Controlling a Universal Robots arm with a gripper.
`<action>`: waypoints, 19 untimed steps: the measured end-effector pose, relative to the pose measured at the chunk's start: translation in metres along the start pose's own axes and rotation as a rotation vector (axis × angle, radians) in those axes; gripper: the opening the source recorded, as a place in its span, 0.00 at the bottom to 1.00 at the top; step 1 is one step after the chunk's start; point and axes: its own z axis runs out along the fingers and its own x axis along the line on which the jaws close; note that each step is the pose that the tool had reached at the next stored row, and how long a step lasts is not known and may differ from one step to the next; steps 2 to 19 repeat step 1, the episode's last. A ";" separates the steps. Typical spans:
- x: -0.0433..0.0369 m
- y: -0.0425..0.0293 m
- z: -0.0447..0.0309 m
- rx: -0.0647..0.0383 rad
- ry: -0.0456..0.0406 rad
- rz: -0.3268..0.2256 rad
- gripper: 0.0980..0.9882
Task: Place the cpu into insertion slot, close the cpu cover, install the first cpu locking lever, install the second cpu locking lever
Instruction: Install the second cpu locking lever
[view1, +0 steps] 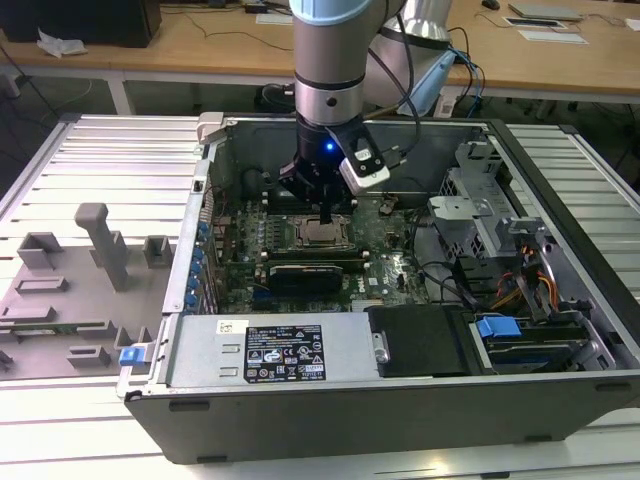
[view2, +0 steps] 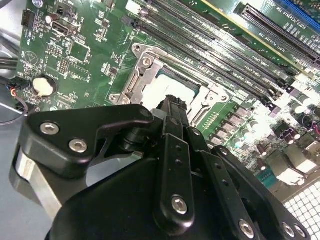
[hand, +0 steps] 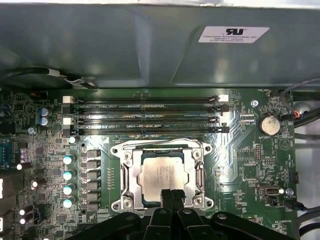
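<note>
Cpu (hand: 164, 174) seated in insertion slot (hand: 131, 176) | cpu cover (hand: 200, 176) down | fingers (hand: 172, 196) together above

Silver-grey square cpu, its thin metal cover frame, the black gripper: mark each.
silver-grey square cpu (hand: 163, 175), first wrist view, centre of metal top
thin metal cover frame (hand: 129, 176), first wrist view, side bar
black gripper (hand: 172, 196), first wrist view, fingertips

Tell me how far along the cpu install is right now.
Done: the cpu lies in the insertion slot, and the cpu cover looks lowered around it. In hand: the gripper, fingers together and empty, sits at the socket's edge. Left: whether either locking lever is latched can't be told.
</note>
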 end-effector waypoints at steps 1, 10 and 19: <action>0.0000 0.0000 0.0000 0.000 0.0000 0.000 0.01; 0.0000 0.0000 0.0000 0.000 0.0000 0.000 0.01; 0.0000 0.0000 0.0000 0.000 0.0000 0.000 0.01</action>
